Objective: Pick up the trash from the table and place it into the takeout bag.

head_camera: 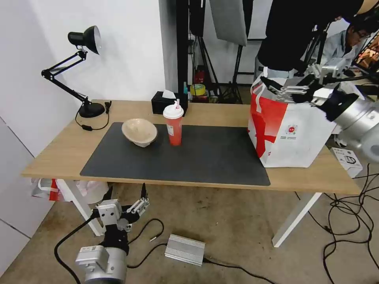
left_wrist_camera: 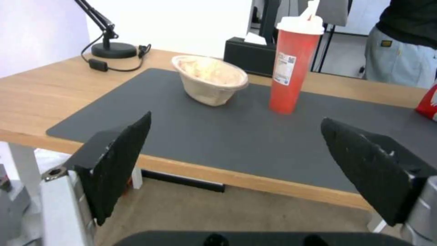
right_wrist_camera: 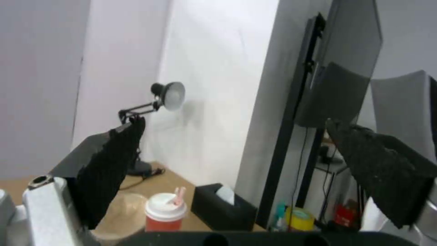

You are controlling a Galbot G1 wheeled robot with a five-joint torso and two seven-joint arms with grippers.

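**Two containers on the mat, bag waiting at the far right**

Light-wood table (head_camera: 59, 156) spans the scene, a dark grey mat (head_camera: 197, 157) covering its middle. At its left rear a black desk lamp (head_camera: 85, 39) stands against the white wall, out of the working area. In front of the near edge, left of centre, the left gripper (head_camera: 125, 195) hangs higher than the tabletop with its fingers spread wide and nothing between them; in its wrist view it faces the trash, which suggests it is lined up for an approach. On the mat sits the beige paper-pulp bowl (head_camera: 139, 132), standing upright, and just right of it the red drink cup (head_camera: 173, 125) stands upright, white lid on. Behind the cup lies the black tissue box (head_camera: 164, 101). Farther right, well apart from both containers, the takeout bag (head_camera: 290, 130) stands upright with its mouth open. Above that mouth the right gripper (head_camera: 282, 90) hovers, fingers parted and empty, presumably placed there for dropping items in.
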